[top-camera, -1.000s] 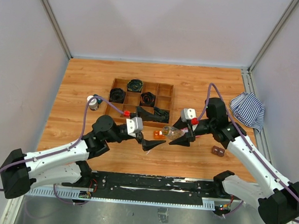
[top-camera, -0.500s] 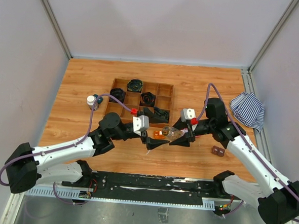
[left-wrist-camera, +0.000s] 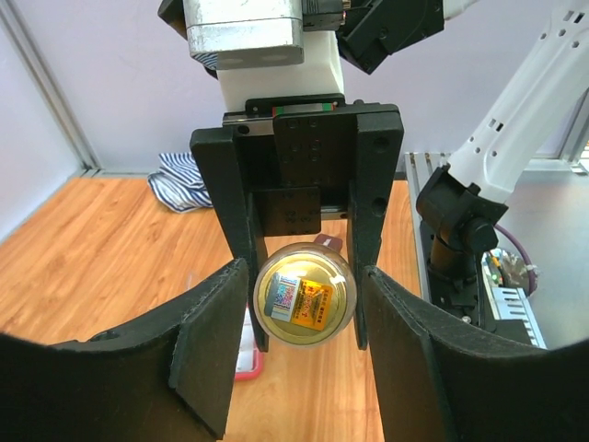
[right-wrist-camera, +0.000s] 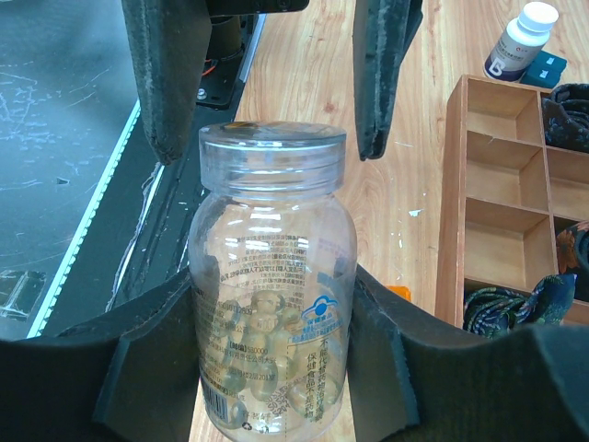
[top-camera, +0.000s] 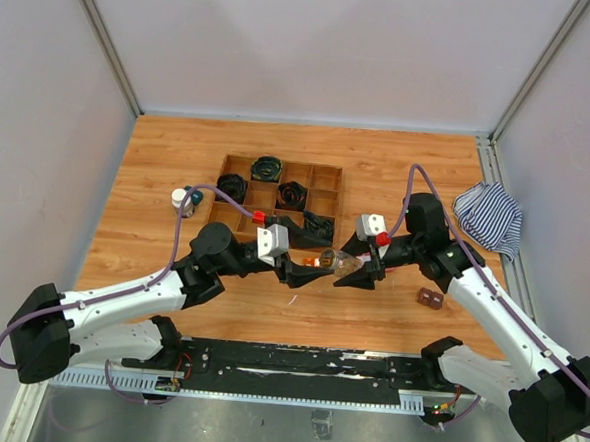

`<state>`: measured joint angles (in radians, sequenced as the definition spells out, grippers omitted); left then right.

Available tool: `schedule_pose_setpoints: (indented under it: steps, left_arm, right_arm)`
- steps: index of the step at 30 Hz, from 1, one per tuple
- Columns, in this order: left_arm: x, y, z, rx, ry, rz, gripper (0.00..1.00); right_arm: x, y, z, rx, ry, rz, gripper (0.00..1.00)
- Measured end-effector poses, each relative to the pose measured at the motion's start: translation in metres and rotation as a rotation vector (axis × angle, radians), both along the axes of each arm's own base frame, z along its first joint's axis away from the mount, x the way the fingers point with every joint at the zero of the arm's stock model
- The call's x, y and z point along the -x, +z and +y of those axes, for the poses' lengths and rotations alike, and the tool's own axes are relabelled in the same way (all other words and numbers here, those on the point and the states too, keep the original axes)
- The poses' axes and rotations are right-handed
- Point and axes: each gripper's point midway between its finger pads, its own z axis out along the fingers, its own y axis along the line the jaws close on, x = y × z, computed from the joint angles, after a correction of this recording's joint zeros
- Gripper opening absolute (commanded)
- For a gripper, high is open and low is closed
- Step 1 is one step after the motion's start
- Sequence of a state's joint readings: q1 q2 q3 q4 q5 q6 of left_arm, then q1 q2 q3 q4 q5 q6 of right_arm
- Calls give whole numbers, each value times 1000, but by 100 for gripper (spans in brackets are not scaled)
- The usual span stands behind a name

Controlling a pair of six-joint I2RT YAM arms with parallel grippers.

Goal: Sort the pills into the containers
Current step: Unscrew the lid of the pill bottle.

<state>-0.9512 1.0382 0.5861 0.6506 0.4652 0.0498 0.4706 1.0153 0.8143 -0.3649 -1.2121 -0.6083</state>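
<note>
My right gripper (top-camera: pixel 358 272) (right-wrist-camera: pixel 271 368) is shut on a clear vial (top-camera: pixel 340 265) (right-wrist-camera: pixel 267 304), held level above the table with its clear lid toward the left arm. Pale yellow pills (right-wrist-camera: pixel 262 368) lie inside it. My left gripper (top-camera: pixel 315 268) (left-wrist-camera: pixel 306 318) is open, and its fingers (right-wrist-camera: pixel 166 74) stand either side of the lid (left-wrist-camera: pixel 305 295) with a gap on each side. A white bottle with a white cap (top-camera: pixel 183 201) (right-wrist-camera: pixel 518 39) stands left of the tray. Below the vial, a corner of the pink box (left-wrist-camera: pixel 241 357) shows on the table.
A wooden compartment tray (top-camera: pixel 284 161) (right-wrist-camera: pixel 454 184) with black coils sits behind the grippers. A striped cloth (top-camera: pixel 488 218) (left-wrist-camera: pixel 184 180) lies at the right edge. A small brown piece (top-camera: pixel 430 298) rests near the right arm, and an orange block (right-wrist-camera: pixel 398 293) shows under the vial.
My left arm has moved right to the vial, and its jaws have narrowed around the lid. My right gripper has held the vial still.
</note>
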Motion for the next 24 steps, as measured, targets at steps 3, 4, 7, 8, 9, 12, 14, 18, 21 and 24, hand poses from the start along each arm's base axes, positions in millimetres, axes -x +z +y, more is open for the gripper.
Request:
schedule_pose_setpoints:
  steps: [3,4,7,8,9,12,14,18,21,24]
  left_arm:
    - [0,0,0,0,0,3,60]
    - [0,-1,0,-1,0,4,61]
    - [0,-4,0,-5,0,9,68]
    - [0,-4,0,-7,0,10,70]
    - [0,-5,0,-9,1,12,70]
    - [0,-5,0,-9,3,14,68]
    - [0,-5,0,-9,3,15,65]
    - [0,-5,0,-8,2,17,63]
    - [0,-6,0,-8,2,18,63]
    - [0,-6,0,-8,2,18,61]
  right_arm:
    - [0,0,0,0,0,0,1]
    - [0,0,0,0,0,0,0]
    - [0,0,0,0,0,0,1]
    - [0,0,0,0,0,0,1]
    - [0,0,0,0,0,0,1]
    - [0,0,0,0,0,0,1]
    - [0,0,0,0,0,0,0]
    - [0,0,0,0,0,0,1]
    - [0,0,0,0,0,0,1]
    - [0,0,0,0,0,1,1]
